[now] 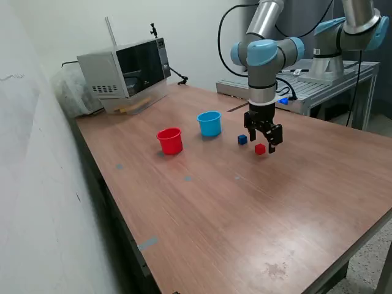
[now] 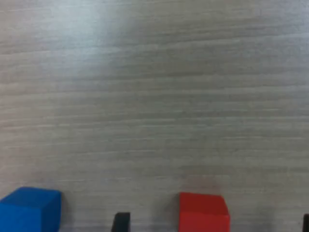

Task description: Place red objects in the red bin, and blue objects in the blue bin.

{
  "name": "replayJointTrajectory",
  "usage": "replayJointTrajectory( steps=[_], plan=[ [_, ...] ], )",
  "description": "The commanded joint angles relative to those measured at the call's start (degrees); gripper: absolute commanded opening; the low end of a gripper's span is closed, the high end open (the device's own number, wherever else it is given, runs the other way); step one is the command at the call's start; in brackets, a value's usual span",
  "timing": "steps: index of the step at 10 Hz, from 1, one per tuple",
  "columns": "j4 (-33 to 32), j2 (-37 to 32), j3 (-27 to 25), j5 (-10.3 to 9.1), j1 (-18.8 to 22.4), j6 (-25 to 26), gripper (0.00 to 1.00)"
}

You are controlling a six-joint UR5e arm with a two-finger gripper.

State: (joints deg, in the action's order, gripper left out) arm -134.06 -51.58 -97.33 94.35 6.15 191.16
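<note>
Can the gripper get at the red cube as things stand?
Probably yes: the gripper hangs open just above the red cube, nothing lies between them, and the blue cube sits apart.

**Around the work area**

A brown wood-grain desk fills most of the exterior view, with a few small pale tape marks on its top. At its far corner, towards the exterior view's left, stands a grey microwave with a dark door, resting on a clear plastic box. A white wall runs along that side. Behind the desk stands a metal table.
</note>
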Motion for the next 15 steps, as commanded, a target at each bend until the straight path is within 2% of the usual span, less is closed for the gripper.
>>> replayJointTrajectory(
  steps=[1,6,7,15],
  plan=[
    [0.12,0.08,-0.05,-0.04,0.00,0.00,1.00],
    [0.47,0.08,-0.05,-0.04,-0.18,0.00,1.00],
    [0.47,0.08,-0.05,-0.13,-0.18,0.00,0.00],
    [0.56,0.08,-0.05,0.13,-0.18,-0.09,0.00]
  ],
)
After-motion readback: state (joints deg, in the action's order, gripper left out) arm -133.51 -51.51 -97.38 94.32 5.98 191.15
